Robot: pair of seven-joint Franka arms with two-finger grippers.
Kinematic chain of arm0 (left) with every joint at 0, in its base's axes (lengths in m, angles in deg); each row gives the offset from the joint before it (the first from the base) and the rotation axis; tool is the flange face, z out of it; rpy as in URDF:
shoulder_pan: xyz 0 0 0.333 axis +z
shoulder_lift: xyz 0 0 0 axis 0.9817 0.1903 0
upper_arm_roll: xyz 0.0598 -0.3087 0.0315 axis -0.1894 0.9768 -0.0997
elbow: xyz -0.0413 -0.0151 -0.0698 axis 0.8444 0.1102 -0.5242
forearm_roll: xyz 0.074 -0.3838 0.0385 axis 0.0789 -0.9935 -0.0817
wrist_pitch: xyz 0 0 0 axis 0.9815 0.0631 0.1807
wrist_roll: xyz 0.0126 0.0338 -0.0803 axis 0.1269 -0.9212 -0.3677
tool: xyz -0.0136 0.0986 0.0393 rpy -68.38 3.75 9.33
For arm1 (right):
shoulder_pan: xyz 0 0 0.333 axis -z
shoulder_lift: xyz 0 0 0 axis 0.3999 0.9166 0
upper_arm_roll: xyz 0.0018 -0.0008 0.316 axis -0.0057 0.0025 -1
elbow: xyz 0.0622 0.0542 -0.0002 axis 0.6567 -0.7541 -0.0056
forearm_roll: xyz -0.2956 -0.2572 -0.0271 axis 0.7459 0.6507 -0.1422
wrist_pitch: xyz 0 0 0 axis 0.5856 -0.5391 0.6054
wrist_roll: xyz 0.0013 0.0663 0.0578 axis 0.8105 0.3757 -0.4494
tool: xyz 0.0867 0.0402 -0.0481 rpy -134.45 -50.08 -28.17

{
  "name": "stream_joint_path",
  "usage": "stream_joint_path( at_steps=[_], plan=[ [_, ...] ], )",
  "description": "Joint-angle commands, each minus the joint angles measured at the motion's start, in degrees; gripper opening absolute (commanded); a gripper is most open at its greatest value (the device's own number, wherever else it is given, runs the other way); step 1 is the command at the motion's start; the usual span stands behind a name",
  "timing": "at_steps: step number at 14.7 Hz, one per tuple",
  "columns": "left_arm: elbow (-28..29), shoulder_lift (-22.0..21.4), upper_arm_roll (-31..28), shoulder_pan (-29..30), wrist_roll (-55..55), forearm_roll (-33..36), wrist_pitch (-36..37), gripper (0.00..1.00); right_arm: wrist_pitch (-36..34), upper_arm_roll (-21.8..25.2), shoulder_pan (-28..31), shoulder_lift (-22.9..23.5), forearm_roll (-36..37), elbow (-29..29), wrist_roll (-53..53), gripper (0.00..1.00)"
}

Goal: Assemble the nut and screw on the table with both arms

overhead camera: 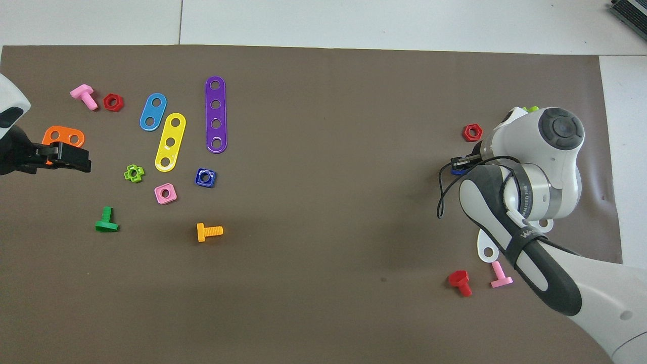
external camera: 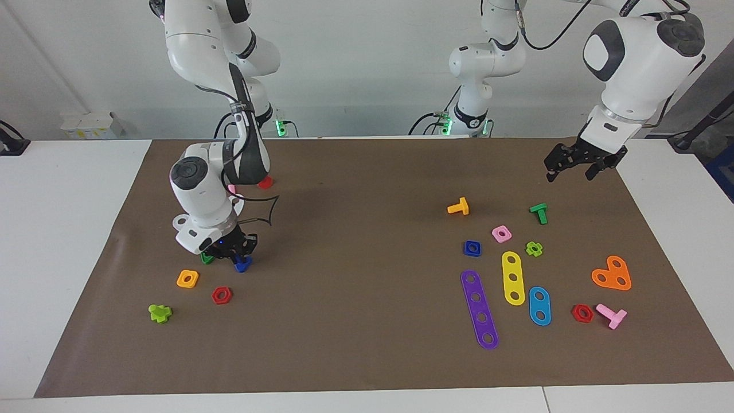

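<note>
The right gripper (external camera: 239, 255) was down on the brown mat (external camera: 367, 355), its fingers pinched tight on the blue screw (external camera: 243, 264) (a green piece (external camera: 206, 258) sat just beside it). The left gripper (external camera: 573, 166) hung in the air with its fingers spread wide, holding nothing. The blue nut (external camera: 472, 248) lay beside the pink nut (external camera: 501, 233).

Screw (external camera: 242, 264): small, blue, flat triangular head; low on the brown mat of the table (external camera: 367, 355) toward the right arm's end, mostly covered by the right gripper (external camera: 239, 256), whose fingers are closed onto it.

Nut (external camera: 472, 248): blue, square, rounded corners, 1 round centre hole. Flat on the mat toward the left arm's end, untouched, well apart from the screw.
</note>
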Motion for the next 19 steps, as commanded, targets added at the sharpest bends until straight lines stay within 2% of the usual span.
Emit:
stream_joint_path(
  at_steps=[1,3,6,10,14,19],
  plan=[
    [2.2,-1.7,0.4,0.6,0.7,0.9,-1.2,1.0,1.9,-0.3,0.4,-0.1,-1.2,-1.1,0.2,0.0],
    [2.2,-1.8,0.4,0.6,0.7,0.9,-1.2,1.0,0.0,-0.3,0.1,-0.8,-1.2,0.0,1.9,0.0],
    [2.2,-1.7,0.4,0.6,0.7,0.9,-1.2,1.0,-8.2,-0.9,-2.2,-3.2,-1.2,5.7,9.6,0.0],
    [2.2,-1.8,0.4,0.6,0.7,0.9,-1.2,1.0,-14.7,-0.9,-9.5,-3.1,-1.0,13.0,21.6,0.0],
    [2.2,-1.8,0.4,0.6,0.7,0.9,-1.3,1.0,-11.2,-1.0,-18.2,-2.5,-1.1,13.6,34.2,0.0],
    [2.2,-1.8,0.4,0.6,0.7,0.9,-1.2,1.0,-6.3,-1.0,-27.5,2.0,-0.4,15.2,47.1,0.0]
  ],
)
